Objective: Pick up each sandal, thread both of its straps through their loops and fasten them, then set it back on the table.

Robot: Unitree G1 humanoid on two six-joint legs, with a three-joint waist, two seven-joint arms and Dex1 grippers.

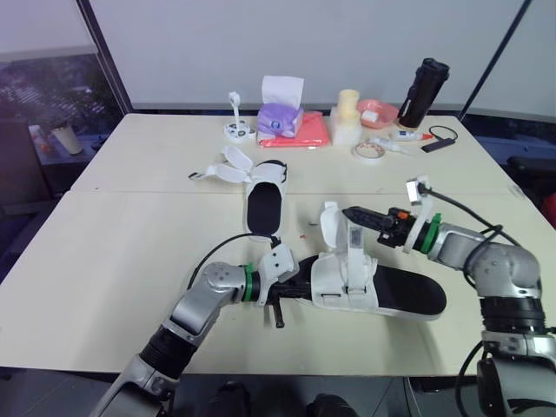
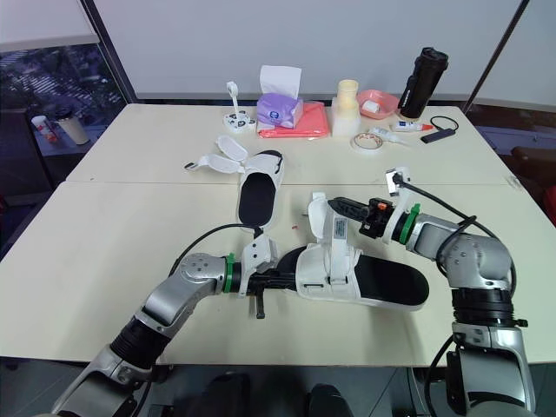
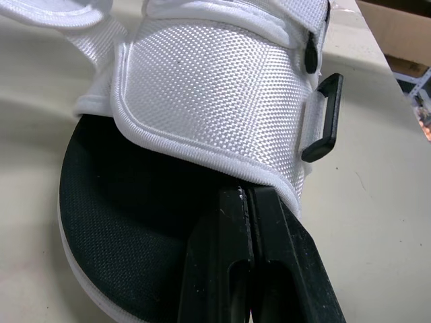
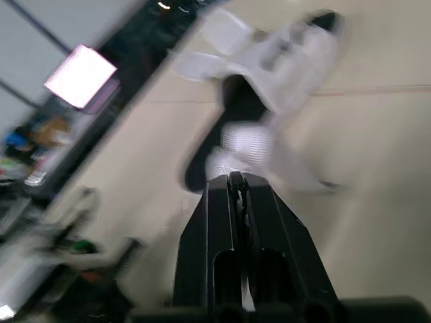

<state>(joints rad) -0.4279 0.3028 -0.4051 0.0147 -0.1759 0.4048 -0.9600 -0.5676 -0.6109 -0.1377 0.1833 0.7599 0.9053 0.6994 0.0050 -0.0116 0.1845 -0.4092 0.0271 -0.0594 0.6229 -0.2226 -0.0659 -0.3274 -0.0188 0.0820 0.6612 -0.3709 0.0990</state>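
Now | left hand (image 3: 248,196) clamps sandal (image 1: 407,293) edge; right hand (image 1: 349,211) shut beside strap (image 1: 331,228)

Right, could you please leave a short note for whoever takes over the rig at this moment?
Left gripper: shut on the white upper of the near sandal, which lies on the table.
Right gripper: shut, tips at that sandal's raised strap; grip unconfirmed.
Far sandal: flat on the table, straps splayed open.
Done: nothing visibly fastened.
Left: thread and fasten both straps on each sandal, then set each down.
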